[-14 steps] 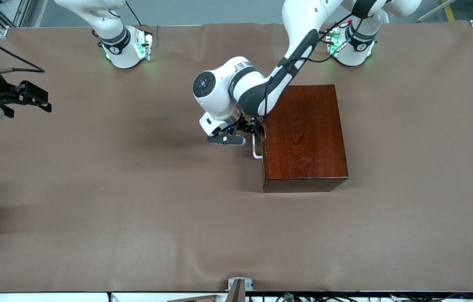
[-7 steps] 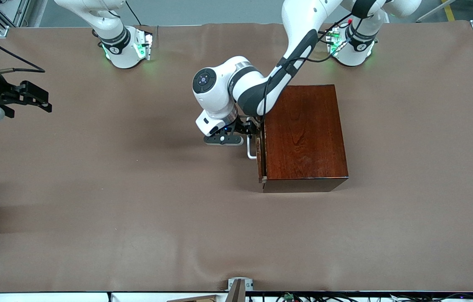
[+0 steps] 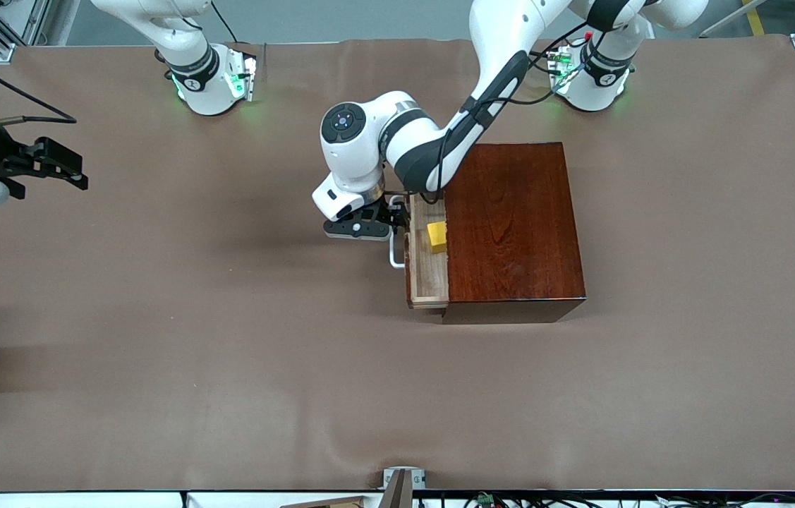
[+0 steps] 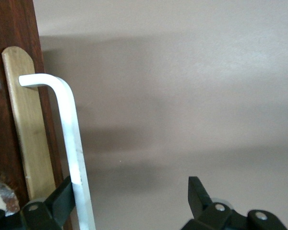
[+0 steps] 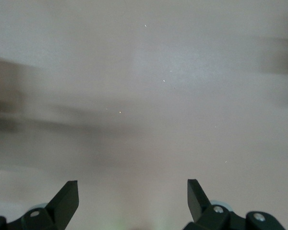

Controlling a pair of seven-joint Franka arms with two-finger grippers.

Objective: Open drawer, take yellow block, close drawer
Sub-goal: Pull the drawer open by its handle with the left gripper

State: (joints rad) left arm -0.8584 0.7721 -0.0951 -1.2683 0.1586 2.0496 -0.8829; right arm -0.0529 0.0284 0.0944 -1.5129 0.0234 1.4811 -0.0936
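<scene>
The drawer (image 3: 428,271) of the dark mahogany box (image 3: 517,226) is partly pulled out, showing its pale wood floor. The yellow block (image 3: 437,236) lies in it, close to the box's edge. My left gripper (image 3: 397,216) is at the white loop handle (image 3: 395,254), in front of the drawer. In the left wrist view its jaws (image 4: 132,191) stand wide open, with one finger (image 4: 62,196) between the handle (image 4: 74,143) and the drawer front (image 4: 9,120). My right gripper (image 3: 62,169) waits open and empty over the right arm's end of the table, also shown in its wrist view (image 5: 133,194).
The brown table cover (image 3: 228,317) has shallow wrinkles nearer to the front camera. The left arm's elbow (image 3: 369,141) hangs over the table beside the box. A small metal bracket (image 3: 403,480) sits at the table's near edge.
The left gripper has moved toward the right arm's end of the table, sliding the drawer out from shut to partly open. The yellow block has come into view. The right arm has not moved.
</scene>
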